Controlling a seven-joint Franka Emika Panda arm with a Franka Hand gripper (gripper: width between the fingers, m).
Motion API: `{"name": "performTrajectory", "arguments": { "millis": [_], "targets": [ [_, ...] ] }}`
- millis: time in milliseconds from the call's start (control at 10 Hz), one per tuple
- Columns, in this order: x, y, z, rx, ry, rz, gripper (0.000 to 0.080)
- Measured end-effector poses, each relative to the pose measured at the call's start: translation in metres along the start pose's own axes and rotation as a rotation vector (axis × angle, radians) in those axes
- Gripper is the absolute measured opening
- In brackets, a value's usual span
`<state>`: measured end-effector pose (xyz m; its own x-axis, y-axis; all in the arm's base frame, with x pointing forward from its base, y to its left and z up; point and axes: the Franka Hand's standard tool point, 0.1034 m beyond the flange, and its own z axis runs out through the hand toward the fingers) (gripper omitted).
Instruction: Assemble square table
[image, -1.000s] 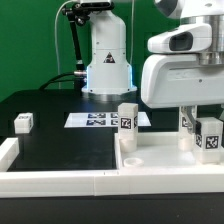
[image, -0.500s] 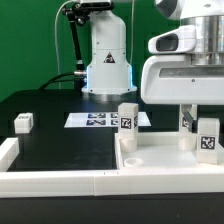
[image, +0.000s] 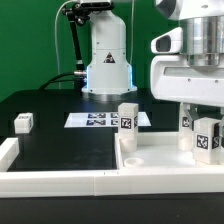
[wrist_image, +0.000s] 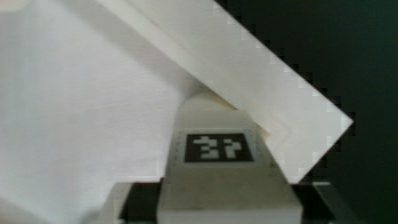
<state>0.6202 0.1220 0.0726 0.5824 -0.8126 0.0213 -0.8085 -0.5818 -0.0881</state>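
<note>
The white square slab (image: 160, 165) lies rim-up at the exterior view's right. One white leg (image: 127, 117) stands at its far left corner and another (image: 186, 122) near its far right. My gripper (image: 205, 118) is shut on a third tagged leg (image: 207, 139) and holds it upright over the slab's right part. In the wrist view the gripper (wrist_image: 228, 202) clamps this leg (wrist_image: 222, 150) between its dark pads (wrist_image: 143, 200), above the slab's floor (wrist_image: 71, 100) next to its raised rim (wrist_image: 249, 70). A fourth leg (image: 23, 122) lies on the black table at the far left.
The marker board (image: 95, 120) lies flat behind the slab, in front of the robot base (image: 105, 60). A long white rail (image: 55, 181) runs along the front edge and turns up at the left corner (image: 8, 150).
My gripper has turned in place, and the held leg has turned with it. The other parts have not moved.
</note>
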Motion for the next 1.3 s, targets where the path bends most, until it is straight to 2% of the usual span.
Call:
{"name": "performTrajectory", "arguments": {
  "millis": [300, 600, 700, 800, 900, 1000, 1300],
  "targets": [
    [0.0015, 0.0004, 0.0, 0.008, -0.014, 0.23, 0.0291],
    [0.0001, -0.0001, 0.0002, 0.01, -0.022, 0.311, 0.0291],
    [-0.0002, -0.0001, 0.0002, 0.01, -0.022, 0.271, 0.0463],
    [-0.0017, -0.0009, 0.0, 0.009, -0.024, 0.214, 0.0583],
    [-0.0028, -0.0019, -0.0002, 0.01, -0.023, 0.144, 0.0583],
    [-0.0027, -0.0025, -0.0006, 0.011, -0.019, 0.02, 0.0637],
    [0.0008, -0.0011, -0.0007, 0.013, -0.015, -0.228, 0.0646]
  ]
}}
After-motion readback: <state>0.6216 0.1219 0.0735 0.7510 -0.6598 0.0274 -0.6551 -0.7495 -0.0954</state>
